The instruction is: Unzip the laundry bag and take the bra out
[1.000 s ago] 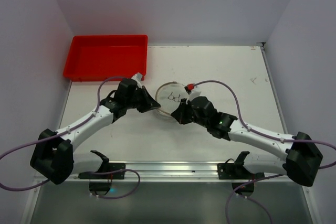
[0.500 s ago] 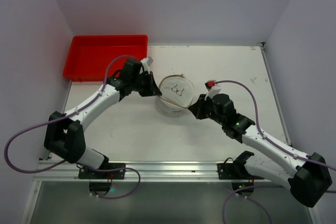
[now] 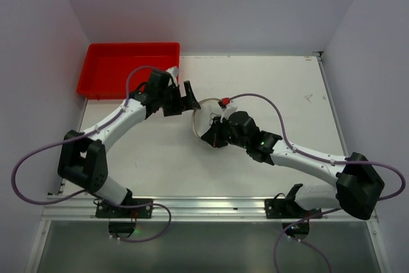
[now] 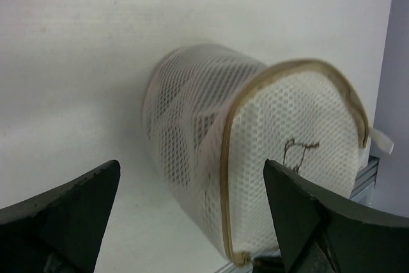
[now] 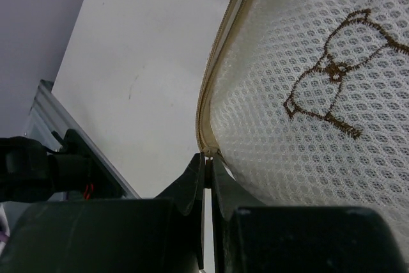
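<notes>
Laundry bag [image 3: 204,114] stands on edge mid-tabletop [image 3: 287,94], drawn face toward the nearer right gripper [image 5: 206,158], pinched together at the zipper [image 5: 214,81] on its near rim; left gripper [image 3: 190,98] spread apart just left, not touching.

The left arm [image 3: 121,121] and right arm [image 3: 313,159] are white tubes joined by bulky black housings. A lilac cable [image 3: 254,96] trails along each; the fingers [image 4: 70,209] are black wedges.

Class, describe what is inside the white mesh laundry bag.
Through the mesh wall of the laundry bag, only dim darker patches show; the mesh blurs them, so what they are cannot be told.
</notes>
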Available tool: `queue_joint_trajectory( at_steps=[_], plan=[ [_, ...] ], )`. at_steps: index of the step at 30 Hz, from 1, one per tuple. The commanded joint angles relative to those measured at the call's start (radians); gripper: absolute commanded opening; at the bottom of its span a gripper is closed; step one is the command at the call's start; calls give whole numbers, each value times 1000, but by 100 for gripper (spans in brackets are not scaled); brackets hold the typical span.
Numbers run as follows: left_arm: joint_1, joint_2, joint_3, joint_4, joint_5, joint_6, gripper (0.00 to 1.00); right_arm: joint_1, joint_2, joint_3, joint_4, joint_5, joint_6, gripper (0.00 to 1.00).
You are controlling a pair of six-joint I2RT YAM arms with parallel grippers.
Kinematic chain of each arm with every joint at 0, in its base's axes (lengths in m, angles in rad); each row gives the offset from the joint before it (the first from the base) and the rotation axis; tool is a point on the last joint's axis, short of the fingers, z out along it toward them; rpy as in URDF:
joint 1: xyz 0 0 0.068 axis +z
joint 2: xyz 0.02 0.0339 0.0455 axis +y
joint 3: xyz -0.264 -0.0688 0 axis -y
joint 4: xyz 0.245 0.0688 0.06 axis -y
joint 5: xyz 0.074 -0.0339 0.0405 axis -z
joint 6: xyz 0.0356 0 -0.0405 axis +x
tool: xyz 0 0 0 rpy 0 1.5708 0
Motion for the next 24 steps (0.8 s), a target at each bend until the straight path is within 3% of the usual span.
queue_joint_trajectory(
  at_steps=[1, 5, 9, 13, 15, 16, 18, 24],
  plan=[
    [10, -169, -152, 54, -53, -139, 97, 6, 46, 42, 104, 15, 59, 0],
    [-23, -296, -335, 172, -4, -230, 87, 14, 78, 55, 121, 4, 61, 0],
    [-85, -312, -364, 217, -22, -264, 70, 18, 84, 52, 115, 7, 56, 0],
    [-112, -264, -377, 260, -47, -294, 39, 21, 58, 35, 98, 15, 49, 0],
    [-112, -252, -386, 292, -47, -307, 28, 21, 34, 23, 83, 19, 42, 0],
    [-112, -246, -386, 298, -50, -308, 15, 21, 23, 20, 72, 27, 30, 0],
    [-112, -244, -381, 303, -56, -305, 0, 23, -14, 6, 40, 38, 19, 0],
    [-71, -276, -363, 194, -103, -235, 0, -27, -127, -16, -124, 147, -106, 0]
  ],
)
